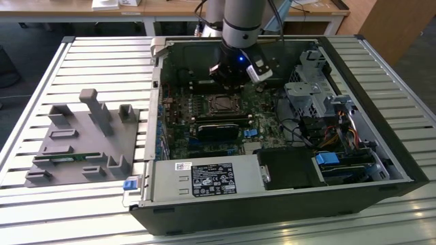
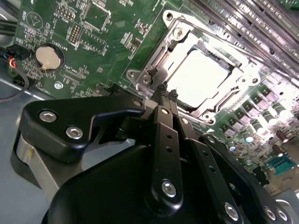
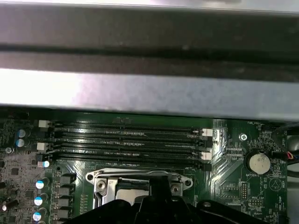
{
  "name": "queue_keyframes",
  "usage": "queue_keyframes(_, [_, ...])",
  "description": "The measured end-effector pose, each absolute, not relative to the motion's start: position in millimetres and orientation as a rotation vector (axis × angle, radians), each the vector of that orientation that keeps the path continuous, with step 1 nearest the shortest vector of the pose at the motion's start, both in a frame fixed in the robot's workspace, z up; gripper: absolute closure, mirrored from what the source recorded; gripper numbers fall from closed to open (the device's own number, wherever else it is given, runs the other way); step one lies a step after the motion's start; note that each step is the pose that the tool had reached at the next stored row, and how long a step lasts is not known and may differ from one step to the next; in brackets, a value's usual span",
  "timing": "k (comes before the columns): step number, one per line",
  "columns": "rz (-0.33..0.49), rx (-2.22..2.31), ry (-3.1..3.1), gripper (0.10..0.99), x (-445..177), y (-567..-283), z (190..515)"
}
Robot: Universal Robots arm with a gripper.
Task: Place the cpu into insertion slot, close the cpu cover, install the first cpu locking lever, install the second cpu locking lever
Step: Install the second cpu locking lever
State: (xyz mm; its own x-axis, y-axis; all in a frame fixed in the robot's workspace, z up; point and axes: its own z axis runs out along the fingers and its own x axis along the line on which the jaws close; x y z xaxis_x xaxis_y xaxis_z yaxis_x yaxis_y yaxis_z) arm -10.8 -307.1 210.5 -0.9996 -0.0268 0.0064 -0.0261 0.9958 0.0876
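Note:
My gripper (image 2: 166, 91) is shut, its two black fingertips pressed together at the edge of the insertion slot (image 2: 154, 70) on the green board. The cpu (image 2: 203, 77) lies flat in the slot, its silver top glaring under the light. The cpu cover (image 2: 236, 63) lies down around it as a silvery frame. I cannot tell whether the tips pinch a locking lever. In the exterior view my gripper (image 1: 235, 84) hangs just behind the insertion slot (image 1: 223, 103) inside the open computer case. The first wrist view has the cover's edge (image 3: 140, 177) just past the gripper body.
Long black memory slots (image 3: 126, 140) run beside the socket. A coin battery (image 2: 49, 56) sits on the board. Case walls (image 1: 158, 76), a drive cage (image 1: 310, 92), cables and a power supply (image 1: 204, 178) surround the board. A grey fixture block (image 1: 81, 138) stands on the exterior view's left.

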Motion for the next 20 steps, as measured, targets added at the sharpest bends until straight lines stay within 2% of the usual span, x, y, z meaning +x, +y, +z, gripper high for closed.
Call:
queue_keyframes(11, [-0.137,0.037,-3.13,0.969,-10.7,-327.4,210.4])
queue_keyframes(20, [-0.137,0.018,-3.131,0.969,-10.7,-328.5,226.4])
